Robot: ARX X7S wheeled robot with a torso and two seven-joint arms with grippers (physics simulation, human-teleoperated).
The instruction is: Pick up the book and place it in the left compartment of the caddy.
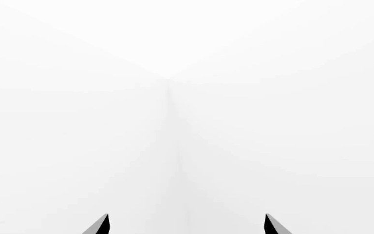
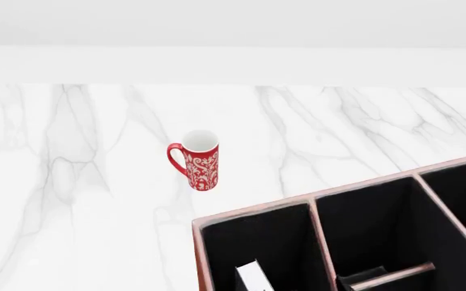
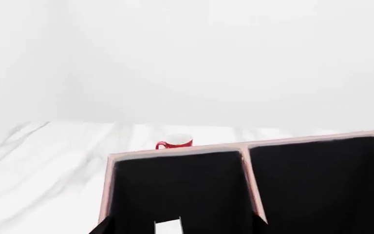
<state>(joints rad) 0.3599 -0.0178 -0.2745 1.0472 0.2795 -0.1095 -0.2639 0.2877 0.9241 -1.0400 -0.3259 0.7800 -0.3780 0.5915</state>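
Left wrist view: the left pincer (image 1: pixel 187 225) shows two dark tips at the bottom edge, spread wide, holding nothing, facing blank white wall.

Head view: at the bottom centre the book (image 2: pixel 253 277) sits tilted inside the left compartment (image 2: pixel 257 242) of the caddy (image 2: pixel 314 197); the mug (image 2: pixel 199 159) stands apart on the counter (image 2: pixel 71 182). It might lean or topple against the divider.

Right wrist view: the right pincer's state I cannot tell.

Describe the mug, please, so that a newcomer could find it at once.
On the white marble table, look beyond the far left corner of the reddish-brown caddy. There stands the mug, upright and apart from the caddy: tall, red with white scrollwork, white inside, the only small thing there.
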